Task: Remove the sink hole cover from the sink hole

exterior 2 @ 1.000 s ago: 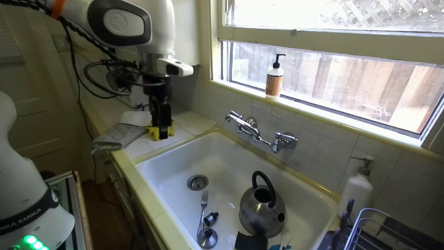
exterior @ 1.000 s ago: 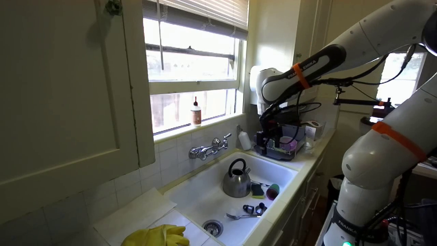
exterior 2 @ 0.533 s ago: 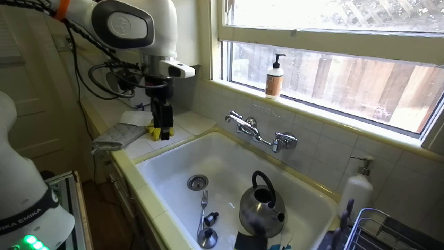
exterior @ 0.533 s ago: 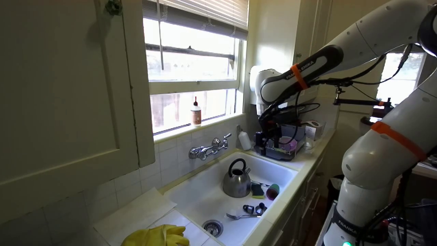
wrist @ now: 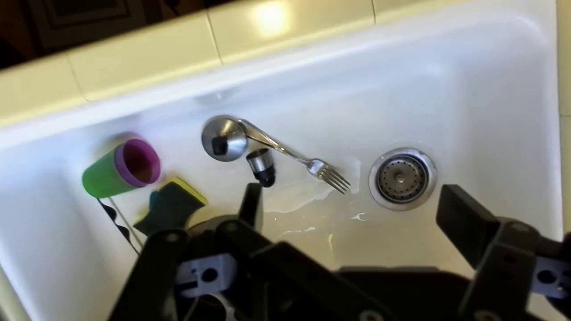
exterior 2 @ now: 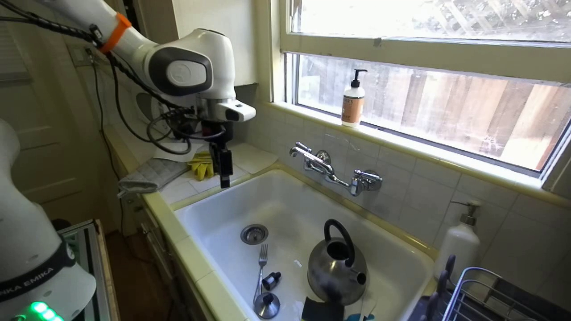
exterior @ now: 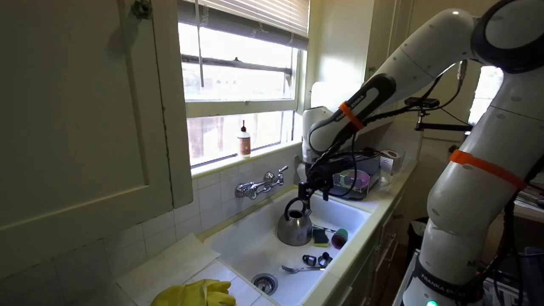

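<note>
Glossy white sink, round pin-holed metal cover in the drain, black claw above, jaws wide apart.

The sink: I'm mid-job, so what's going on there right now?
The robot's gripper is open above the sink, its fingers apart with nothing between them. The sink hole cover sits in the sink hole, not yet removed. A fork lies near it, and a kettle stands upright in the sink.
</note>
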